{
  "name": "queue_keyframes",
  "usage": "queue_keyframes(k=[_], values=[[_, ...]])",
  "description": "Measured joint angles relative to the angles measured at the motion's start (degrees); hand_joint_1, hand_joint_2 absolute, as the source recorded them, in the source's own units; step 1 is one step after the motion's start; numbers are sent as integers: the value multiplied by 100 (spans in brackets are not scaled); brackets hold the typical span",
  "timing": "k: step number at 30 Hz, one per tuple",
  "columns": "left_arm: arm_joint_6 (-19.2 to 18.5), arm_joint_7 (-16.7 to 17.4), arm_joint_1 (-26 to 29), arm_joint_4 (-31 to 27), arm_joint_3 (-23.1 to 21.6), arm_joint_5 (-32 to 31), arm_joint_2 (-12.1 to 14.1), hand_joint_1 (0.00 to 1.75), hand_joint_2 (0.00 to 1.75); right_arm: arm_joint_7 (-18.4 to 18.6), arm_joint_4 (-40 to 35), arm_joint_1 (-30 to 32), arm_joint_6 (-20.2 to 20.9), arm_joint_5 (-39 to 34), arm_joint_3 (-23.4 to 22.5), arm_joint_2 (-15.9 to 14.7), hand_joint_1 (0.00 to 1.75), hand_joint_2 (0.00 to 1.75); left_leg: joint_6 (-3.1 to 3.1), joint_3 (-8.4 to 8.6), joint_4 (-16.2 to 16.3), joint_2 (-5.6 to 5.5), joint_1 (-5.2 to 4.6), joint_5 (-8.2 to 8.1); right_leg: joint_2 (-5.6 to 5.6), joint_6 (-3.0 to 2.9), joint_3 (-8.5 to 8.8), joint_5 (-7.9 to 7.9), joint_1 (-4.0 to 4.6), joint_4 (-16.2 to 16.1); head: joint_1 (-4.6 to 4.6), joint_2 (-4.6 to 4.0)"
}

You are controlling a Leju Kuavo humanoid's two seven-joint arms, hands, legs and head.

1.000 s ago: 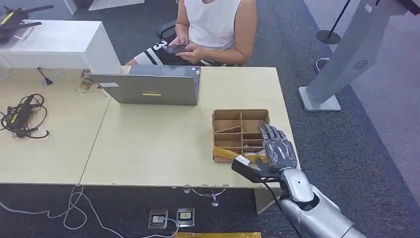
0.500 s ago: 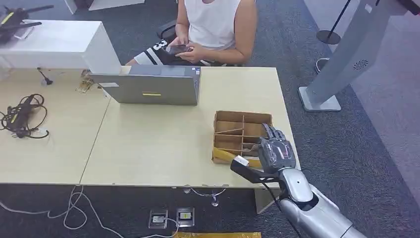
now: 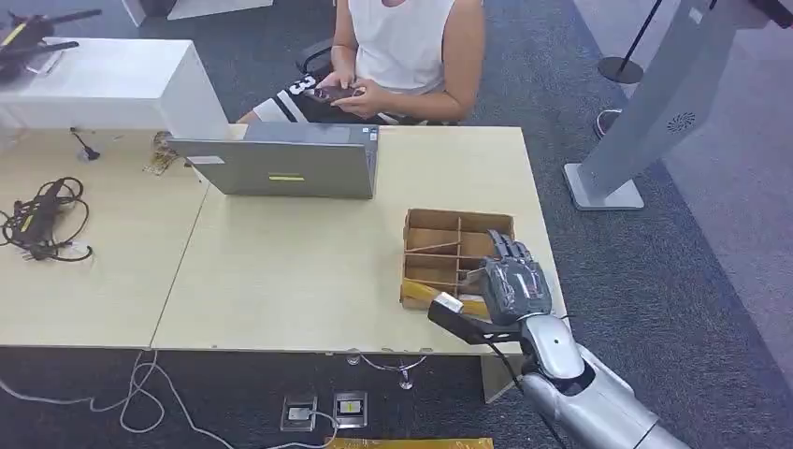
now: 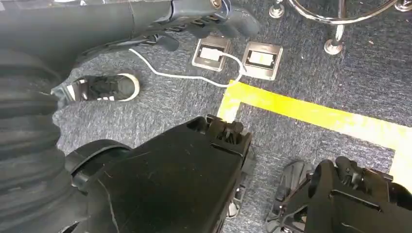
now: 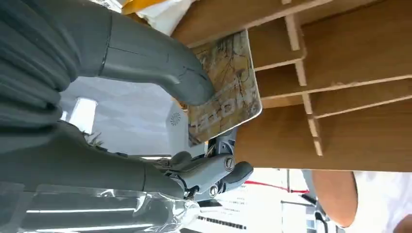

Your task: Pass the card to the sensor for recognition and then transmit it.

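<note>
In the right wrist view a card with a yellowish printed pattern is pinched between the thick grey thumb and the fingers of my right hand. It hangs just over the brown dividers of a cardboard compartment box. In the head view that hand hovers, back upward, over the box's near right corner and the card sticks out to its left. My left hand hangs low above the carpet, fingers stretched out with nothing in them.
A grey standing terminal rises from the floor right of the table. An open laptop sits mid-table, and a person sits behind it looking at a phone. A cable bundle lies far left. The table edge runs beside my hand.
My right hand has drifted slightly left and closer over the box's near right corner. The box has also moved slightly right.
</note>
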Motion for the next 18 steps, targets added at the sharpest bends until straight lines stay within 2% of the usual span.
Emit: queue_keyframes(k=[10,18], values=[[0,0,-5,0,0,-146,-20,0,175,-13,-131,-192,-667,271,-72,122,175,175,0,0,0,2,0,0,4,0,0,0,0,0,0,0],[0,0,-5,0,-7,-245,-59,0,175,44,-426,-560,-710,376,-300,170,175,175,2,-1,1,1,0,2,2,1,0,1,-1,1,0,0]])
